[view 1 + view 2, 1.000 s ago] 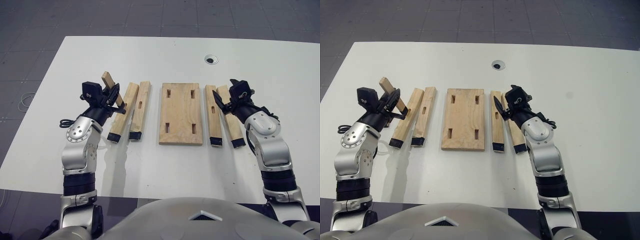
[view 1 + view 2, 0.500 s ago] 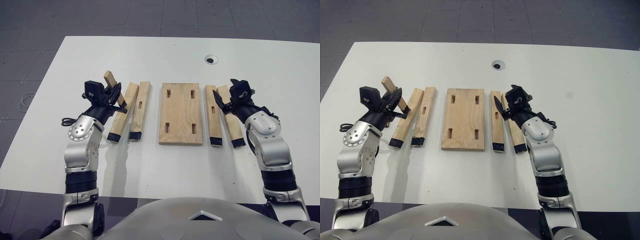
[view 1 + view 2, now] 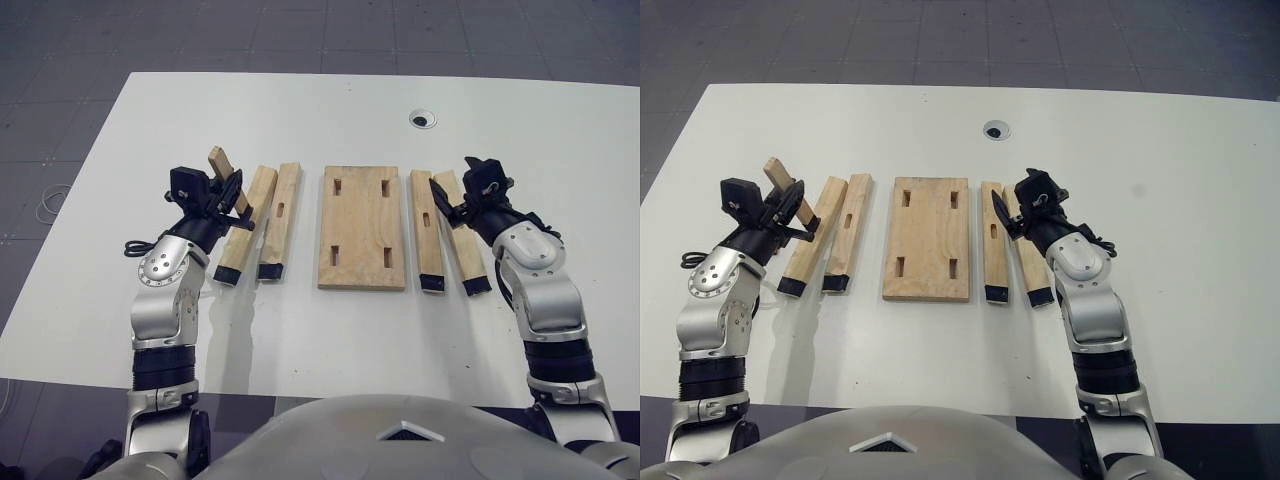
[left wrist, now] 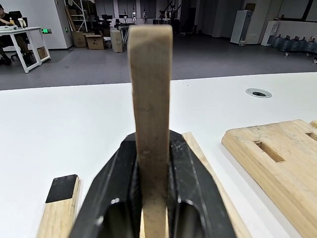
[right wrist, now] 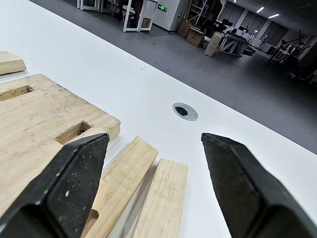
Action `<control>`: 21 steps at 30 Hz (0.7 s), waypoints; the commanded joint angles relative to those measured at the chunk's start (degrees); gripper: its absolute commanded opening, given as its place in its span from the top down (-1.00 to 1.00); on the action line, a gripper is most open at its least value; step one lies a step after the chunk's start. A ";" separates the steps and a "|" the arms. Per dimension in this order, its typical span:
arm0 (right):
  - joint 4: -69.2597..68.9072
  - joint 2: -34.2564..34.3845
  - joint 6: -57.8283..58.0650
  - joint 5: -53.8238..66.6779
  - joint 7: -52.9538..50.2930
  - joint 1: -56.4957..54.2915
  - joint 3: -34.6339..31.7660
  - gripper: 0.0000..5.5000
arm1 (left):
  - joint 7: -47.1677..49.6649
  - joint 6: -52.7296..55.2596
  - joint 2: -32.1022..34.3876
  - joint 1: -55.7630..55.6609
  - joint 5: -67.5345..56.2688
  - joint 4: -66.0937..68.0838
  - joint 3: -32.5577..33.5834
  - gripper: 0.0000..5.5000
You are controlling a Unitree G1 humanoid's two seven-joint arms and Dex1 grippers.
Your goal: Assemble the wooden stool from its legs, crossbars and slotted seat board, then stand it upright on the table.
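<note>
The seat board lies in the middle of the tabletop; the left legs lie beside it on one side; the right legs on the other; the crossbar is farthest left, in the left end effector.

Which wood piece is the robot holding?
Find the big seat board in the middle of the white table. Pass the two legs on the robot's left. The thin crossbar beyond them is the only piece lifted off the table, gripped in the left jaws.

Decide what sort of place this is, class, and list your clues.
Probably a lab or workshop hall: a white table with a cable hole, stacked boxes behind, and water jugs farther off.
</note>
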 commanded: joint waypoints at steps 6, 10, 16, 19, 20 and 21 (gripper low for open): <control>-0.83 0.06 1.01 0.41 -0.04 -0.97 -0.62 -0.25 | -0.10 -0.54 -1.69 -0.27 0.57 3.21 -1.05 0.85; -1.04 0.26 0.92 0.32 -0.22 -0.55 -0.47 -0.25 | -0.26 -1.01 -1.34 -2.67 0.46 5.38 -0.43 0.85; -1.25 0.23 0.86 0.39 -0.56 -0.21 -1.09 -0.25 | -0.76 -2.40 -0.87 0.25 2.18 5.72 -1.10 0.85; -1.32 0.22 0.82 0.34 -0.53 -0.14 -1.11 -0.25 | 1.27 -5.81 -2.82 4.35 4.13 4.57 -1.64 0.85; -1.36 0.22 0.86 0.34 -0.55 -0.15 -1.15 -0.25 | 2.29 -7.49 -3.87 5.97 4.58 4.45 -1.48 0.85; -1.37 0.22 0.85 0.33 -0.58 -0.12 -1.18 -0.25 | 3.08 -8.98 -4.73 7.37 5.02 4.51 -1.47 0.85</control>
